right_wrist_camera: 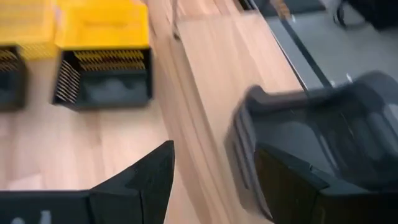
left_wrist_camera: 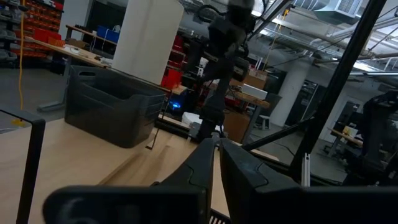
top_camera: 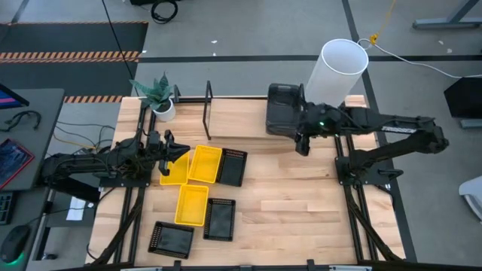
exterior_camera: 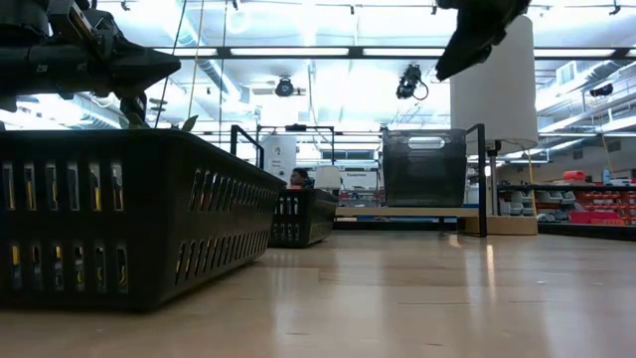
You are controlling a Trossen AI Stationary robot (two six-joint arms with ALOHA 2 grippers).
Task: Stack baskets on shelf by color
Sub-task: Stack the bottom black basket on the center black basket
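Note:
A dark grey basket sits at the right end of the shelf (top_camera: 208, 105), next to the white cylinder (top_camera: 339, 69). Three yellow baskets (top_camera: 205, 164) and three black perforated baskets (top_camera: 231, 167) lie on the table's left half. My right gripper (top_camera: 303, 144) is open, raised just in front of the grey basket (right_wrist_camera: 336, 130), holding nothing. My left gripper (top_camera: 179, 153) is shut and empty; it hovers over the leftmost yellow basket (top_camera: 174, 171), pointing toward the right. In the left wrist view its fingertips (left_wrist_camera: 214, 149) meet.
A potted plant (top_camera: 160, 98) stands at the shelf's left end. The left and middle parts of the shelf hold nothing. Bare wood (top_camera: 301, 196) fills the table's right half. One black basket (exterior_camera: 119, 214) sits close to the near edge. A person's head (exterior_camera: 296, 177) shows far behind the table.

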